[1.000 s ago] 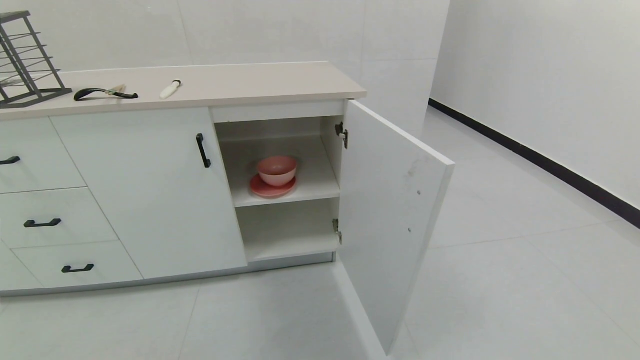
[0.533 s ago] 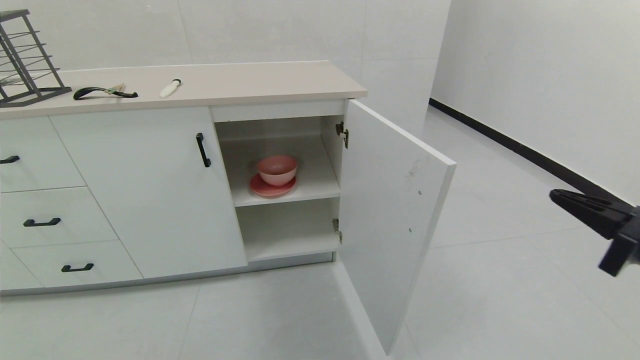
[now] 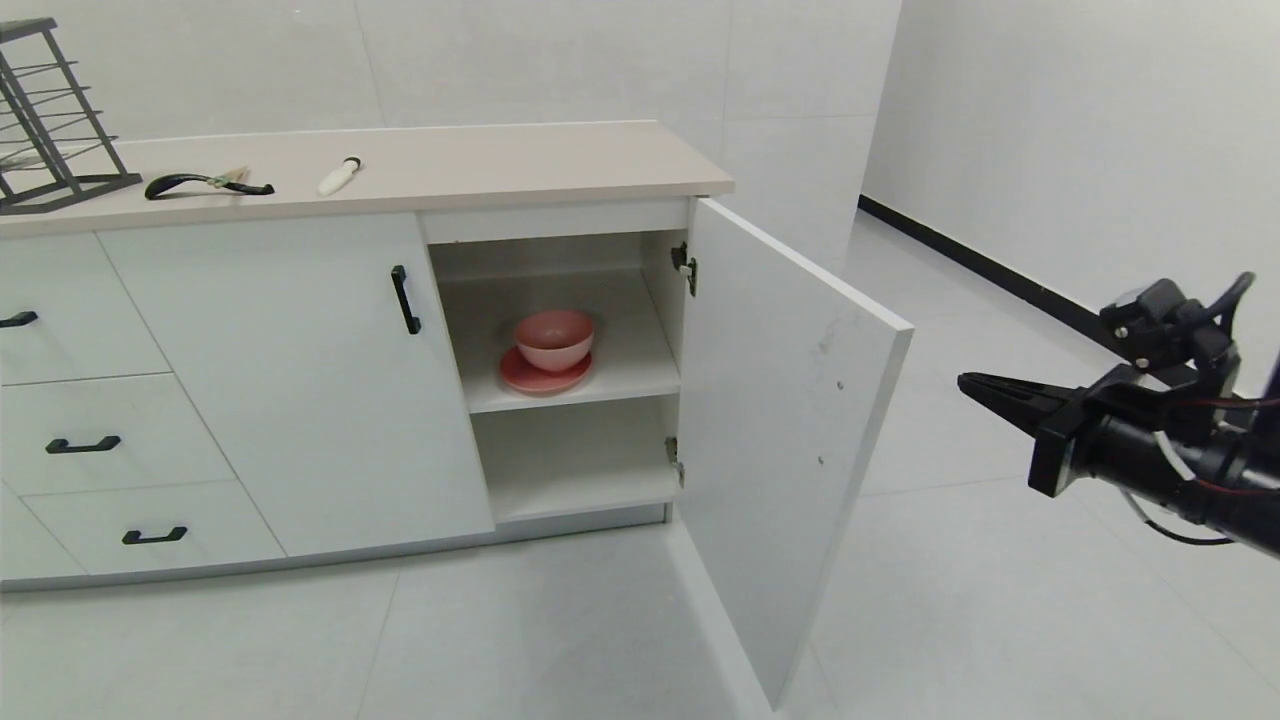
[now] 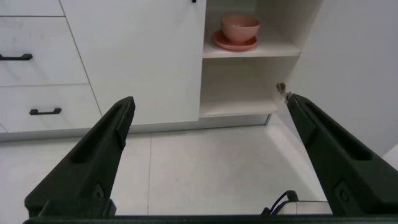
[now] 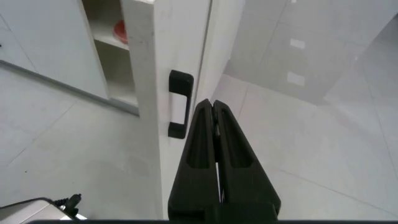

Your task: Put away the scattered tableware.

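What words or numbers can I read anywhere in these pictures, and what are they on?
None can be read. No words, numbers or signs are on the cupboard door, the pink bowl, the plate or the countertop.

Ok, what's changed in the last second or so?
The right gripper has come in from the right toward the open cabinet door, jaws shut and empty. The pink bowl, the plate under it and the door stayed put.
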